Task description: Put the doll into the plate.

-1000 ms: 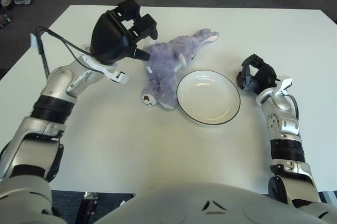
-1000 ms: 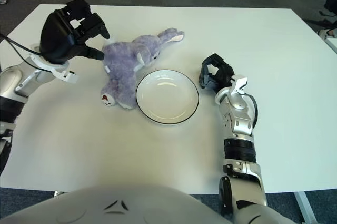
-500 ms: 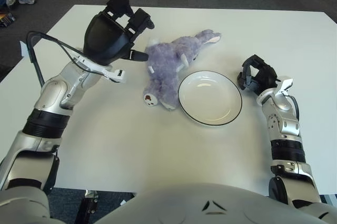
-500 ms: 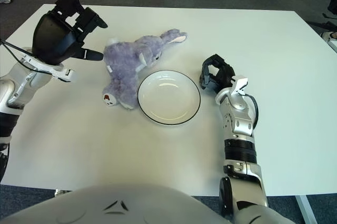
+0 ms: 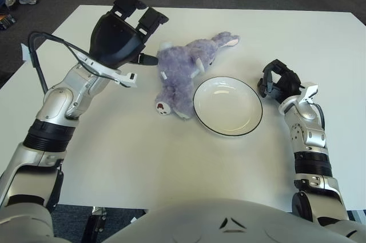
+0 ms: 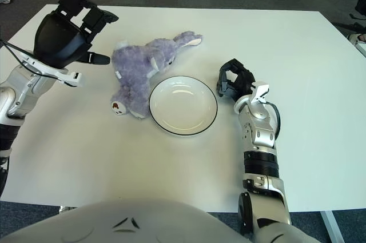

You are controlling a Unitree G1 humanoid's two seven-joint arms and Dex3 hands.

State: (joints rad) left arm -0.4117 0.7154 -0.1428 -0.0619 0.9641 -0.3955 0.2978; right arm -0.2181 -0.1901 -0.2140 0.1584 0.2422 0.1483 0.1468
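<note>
Left hand point(image 5: 123, 34) open, fingers spread, hovering just left of the purple doll point(image 5: 183, 71), which lies on the table touching the plate point(image 5: 227, 106) rim; right hand point(image 5: 277, 81) curled empty, right of plate.

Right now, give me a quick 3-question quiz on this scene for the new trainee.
1. True or false: the doll lies in the plate.
2. Which hand is nearer the doll? A) left hand B) right hand
3. Fill in: the left hand's fingers are ____ and hold nothing.

Key: 1 false, it lies on the table against the plate's left rim. 2 A. 3 open.
</note>
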